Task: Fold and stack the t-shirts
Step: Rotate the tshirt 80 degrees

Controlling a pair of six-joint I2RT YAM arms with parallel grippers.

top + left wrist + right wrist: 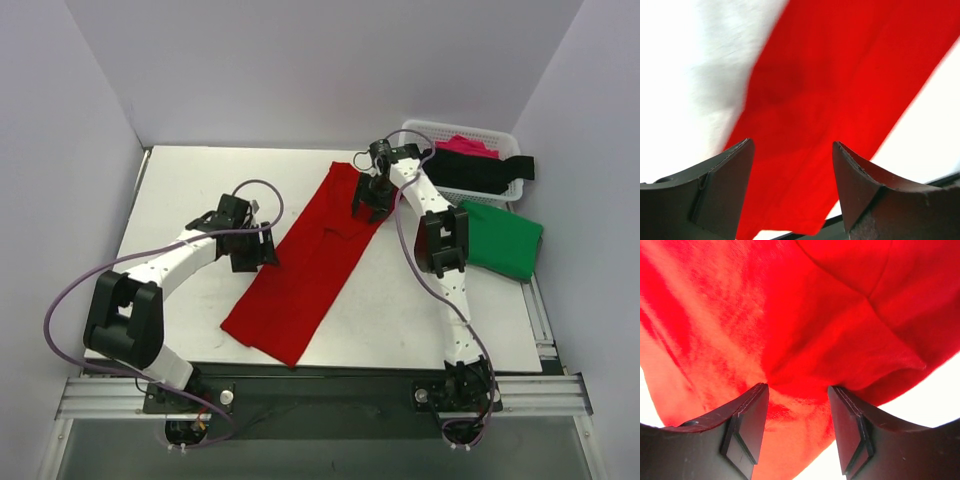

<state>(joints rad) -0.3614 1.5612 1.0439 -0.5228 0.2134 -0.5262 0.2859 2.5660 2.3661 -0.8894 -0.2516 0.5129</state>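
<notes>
Right gripper [797, 387] fingers spread, red t-shirt [305, 270] bunched between them, not clamped; left gripper [791, 144] spread too, empty. Red lies as a long strip left of the basket [440, 128], probably half-folded. Green t-shirt [500, 240] looks folded just in front of the basket; black [480, 175] and pink [468, 146] sit in it, no stack yet.

Red t-shirt [300, 275] long strip, diagonal on table [190, 180]; right jaws at far end.

Bright, diffuse lighting, faint shadows. Wrist views: table [680, 75] overexposed to white; red t-shirt [840, 90] saturated, edges softly blurred.
</notes>
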